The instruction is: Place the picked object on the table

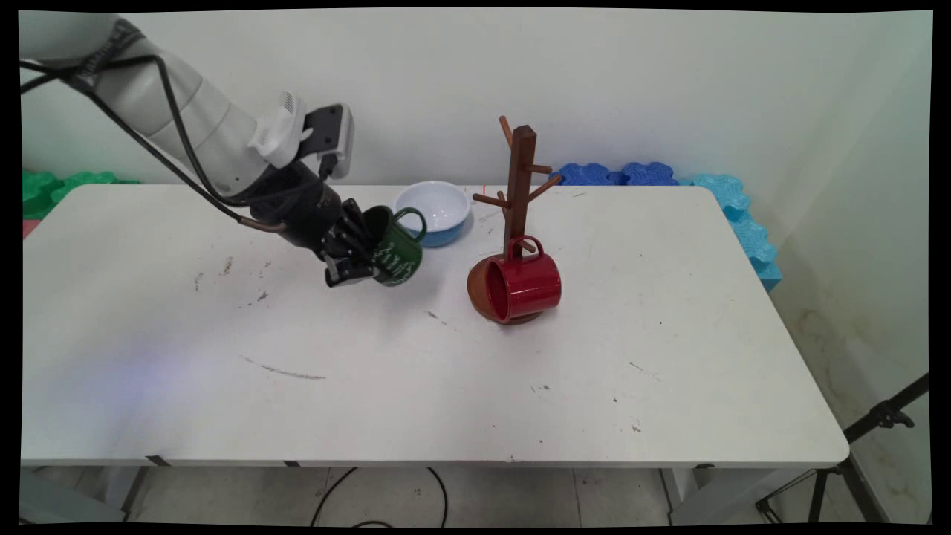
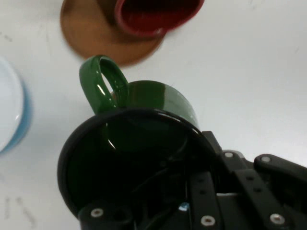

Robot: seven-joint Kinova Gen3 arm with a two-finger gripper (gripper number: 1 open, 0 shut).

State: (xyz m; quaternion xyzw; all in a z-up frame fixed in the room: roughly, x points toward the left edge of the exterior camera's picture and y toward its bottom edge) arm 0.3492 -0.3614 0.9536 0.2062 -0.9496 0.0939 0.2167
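Pincer point(image 1: 355, 261) clamped on green mug point(image 1: 397, 253) rim, fingertips hidden, red mug point(image 1: 520, 286) on tree point(image 1: 518, 195), bowl point(image 1: 433, 211) part-hidden.

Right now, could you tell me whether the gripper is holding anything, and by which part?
Yes: the gripper holds the green mug by its rim, one finger inside the mouth and one outside, with the handle free.
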